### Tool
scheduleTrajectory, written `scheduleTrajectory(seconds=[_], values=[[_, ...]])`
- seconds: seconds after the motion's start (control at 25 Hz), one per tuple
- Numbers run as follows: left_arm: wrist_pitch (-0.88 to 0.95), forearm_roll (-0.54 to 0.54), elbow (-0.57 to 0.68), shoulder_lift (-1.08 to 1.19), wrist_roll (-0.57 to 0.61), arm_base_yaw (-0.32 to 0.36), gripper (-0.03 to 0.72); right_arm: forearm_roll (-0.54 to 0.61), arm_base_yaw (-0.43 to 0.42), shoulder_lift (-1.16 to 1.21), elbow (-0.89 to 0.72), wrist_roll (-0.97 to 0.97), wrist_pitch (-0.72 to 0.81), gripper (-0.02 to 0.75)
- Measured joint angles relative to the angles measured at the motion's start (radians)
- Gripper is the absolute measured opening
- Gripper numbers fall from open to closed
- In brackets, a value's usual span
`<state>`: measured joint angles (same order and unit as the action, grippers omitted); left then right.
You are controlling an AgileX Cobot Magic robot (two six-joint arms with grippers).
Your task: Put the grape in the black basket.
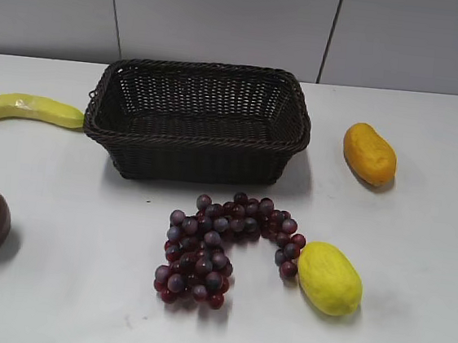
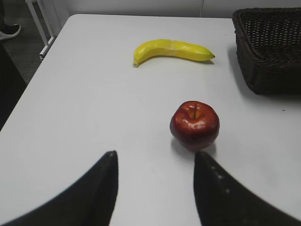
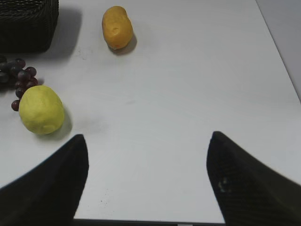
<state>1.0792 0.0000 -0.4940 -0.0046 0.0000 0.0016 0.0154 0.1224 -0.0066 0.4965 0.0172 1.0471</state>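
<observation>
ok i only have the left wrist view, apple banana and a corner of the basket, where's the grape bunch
Observer: The grape lies on the table just in front of the black basket, nearer the camera in the exterior view.
Operator: anything touching it
Observer: A yellow lemon-like fruit sits against the bunch's right end.
Operator: basket got anything in it
Observer: It looks empty.
Operator: and the right gripper
Observer: The right gripper is open above bare table, that yellow fruit ahead to its left.

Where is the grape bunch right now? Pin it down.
In the exterior view the grape lies on the white table near the middle, just in front of the black basket, its right end touching the yellow lemon-like fruit.
</observation>
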Motion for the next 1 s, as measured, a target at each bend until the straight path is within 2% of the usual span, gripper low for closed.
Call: scheduleTrajectory(seconds=[0.72,1.0], values=[[0.000,0.000,0.000,0.000,0.000,0.000,0.489,0.002,0.000,0.008,0.007,0.003,-0.011,0.592],[0.000,0.000,0.000,0.000,0.000,0.000,0.489,0.018,0.000,0.117,0.026,0.005,-0.253,0.592]])
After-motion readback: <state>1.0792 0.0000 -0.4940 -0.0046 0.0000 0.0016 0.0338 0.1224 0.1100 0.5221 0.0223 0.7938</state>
